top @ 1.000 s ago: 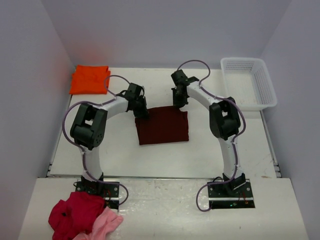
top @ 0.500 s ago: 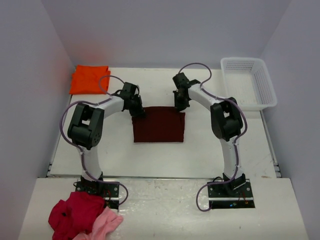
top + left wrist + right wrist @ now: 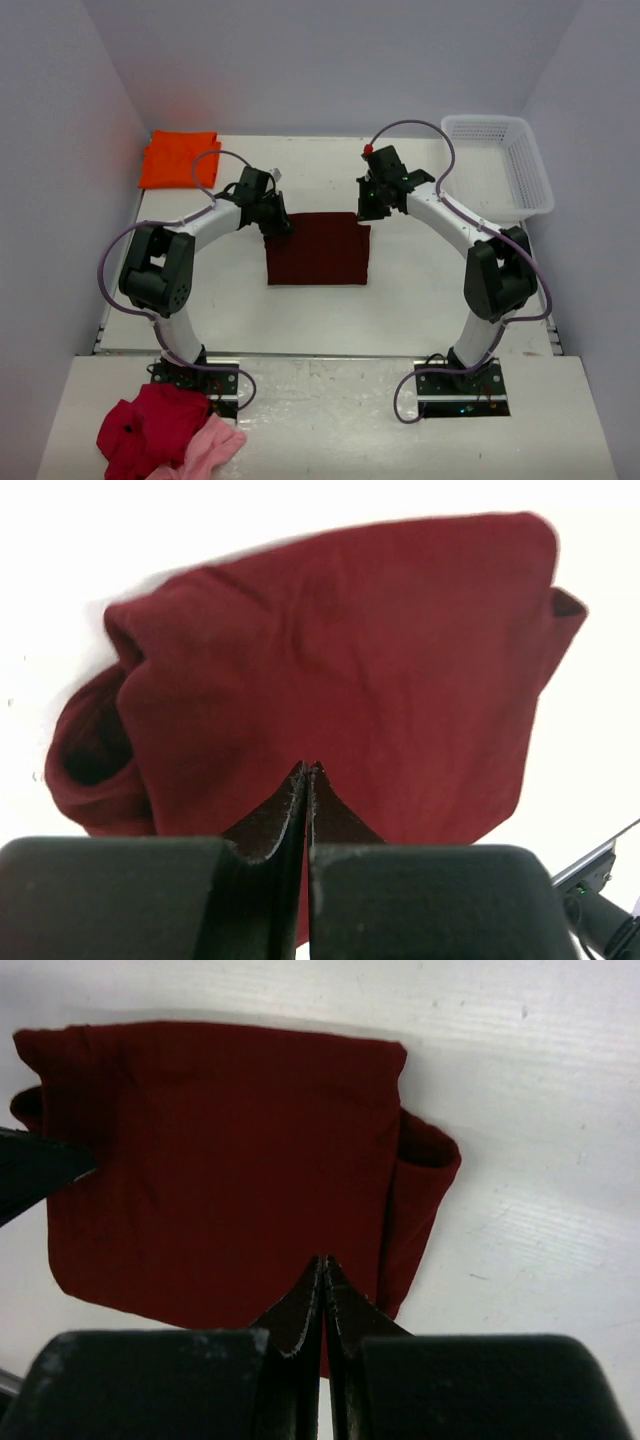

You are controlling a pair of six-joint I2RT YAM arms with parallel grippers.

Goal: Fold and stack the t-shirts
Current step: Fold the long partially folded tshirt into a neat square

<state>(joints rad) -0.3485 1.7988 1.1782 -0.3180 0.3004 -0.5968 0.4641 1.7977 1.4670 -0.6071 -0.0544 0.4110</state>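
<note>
Both fingers (image 3: 150, 900) closed, above maroon t-shirt (image 3: 318, 252) corners

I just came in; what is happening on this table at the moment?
Two robot arms are folding t-shirts. The maroon t-shirt lies folded into a square at mid-table. The left gripper and right gripper are shut above its two far corners; they pinch no cloth. The orange t-shirt lies folded at the far left corner, apart, so stacking is not yet done.
</note>
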